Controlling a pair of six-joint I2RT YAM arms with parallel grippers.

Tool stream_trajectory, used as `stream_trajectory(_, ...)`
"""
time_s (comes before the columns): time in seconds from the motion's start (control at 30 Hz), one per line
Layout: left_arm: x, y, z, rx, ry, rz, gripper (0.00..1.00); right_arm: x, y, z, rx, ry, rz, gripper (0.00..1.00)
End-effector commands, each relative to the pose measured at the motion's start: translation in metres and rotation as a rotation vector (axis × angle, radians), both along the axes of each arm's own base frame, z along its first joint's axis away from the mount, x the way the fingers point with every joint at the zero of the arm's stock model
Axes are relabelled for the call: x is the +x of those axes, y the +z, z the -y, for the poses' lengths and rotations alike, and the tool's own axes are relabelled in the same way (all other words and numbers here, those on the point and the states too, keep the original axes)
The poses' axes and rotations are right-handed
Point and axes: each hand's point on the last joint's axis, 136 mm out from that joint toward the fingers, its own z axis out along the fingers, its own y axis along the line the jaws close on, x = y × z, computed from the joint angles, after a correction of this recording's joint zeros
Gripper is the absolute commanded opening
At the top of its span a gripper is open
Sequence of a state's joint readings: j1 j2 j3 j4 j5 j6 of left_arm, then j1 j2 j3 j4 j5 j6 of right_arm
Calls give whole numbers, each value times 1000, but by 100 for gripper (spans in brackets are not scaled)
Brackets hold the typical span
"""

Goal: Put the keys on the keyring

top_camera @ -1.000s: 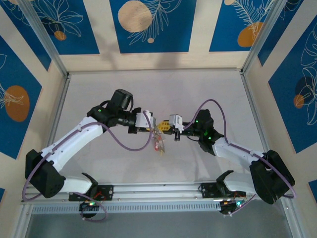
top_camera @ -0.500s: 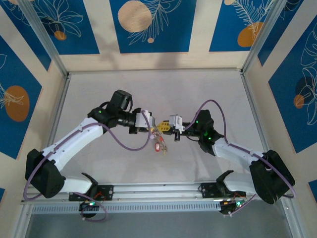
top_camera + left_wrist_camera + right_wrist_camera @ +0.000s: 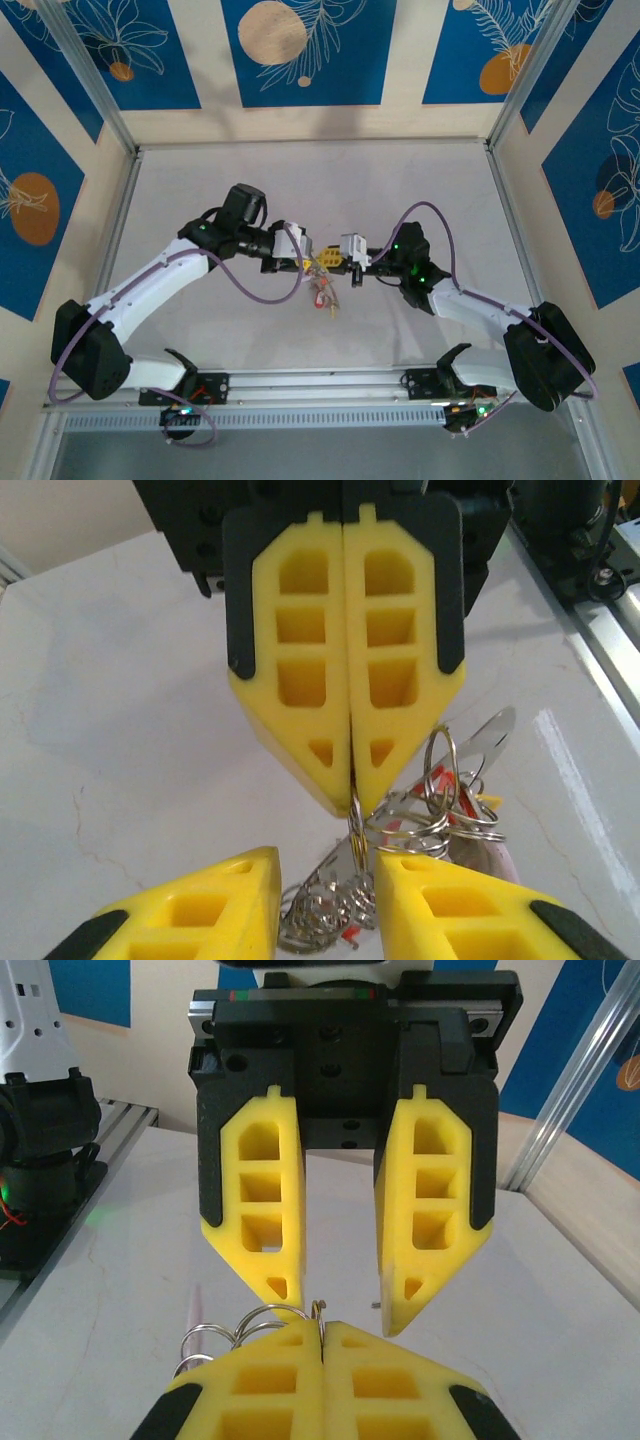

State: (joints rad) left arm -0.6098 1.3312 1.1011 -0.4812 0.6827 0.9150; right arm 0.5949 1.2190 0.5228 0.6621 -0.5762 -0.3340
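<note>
Two grippers meet tip to tip over the middle of the table. The right gripper is clenched, its yellow fingers pressed flat together, and it pinches the thin wire of the keyring right at their pointed tips. In the left wrist view the ring shows edge-on, running down into the gap between the left gripper's fingers. The left gripper is released: its two fingers stand apart, and I cannot tell whether either of them touches the wire.

Strung on the ring, the keys form a tangled bunch of small shiny loops, a flat silvery blade and red tags, just beside the right gripper's tips. The bunch hangs in the air, clear of the table.

From above, the bunch lies just below the point where the grippers meet. It is well apart from the side walls and from the metal rail at the near edge, with bare table all round.

The table is white and somewhat glossy with faint hairline cracks. The fingers are blocky wedges with square cut-outs and black backs.
</note>
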Motion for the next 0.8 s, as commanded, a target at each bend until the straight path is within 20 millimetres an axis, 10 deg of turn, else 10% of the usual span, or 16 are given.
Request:
stream_trajectory(0.0,-17,10,6,-68,-69,-32,30,2,10,-3,18,-2,57,0)
stream_trajectory(0.47,-3,-4,5,-39,3,-23,23,-1,14,-5,28,12,57,0)
stream_trajectory(0.77,0,1,8,-78,22,-15,0,0,7,-6,3,8,46,0)
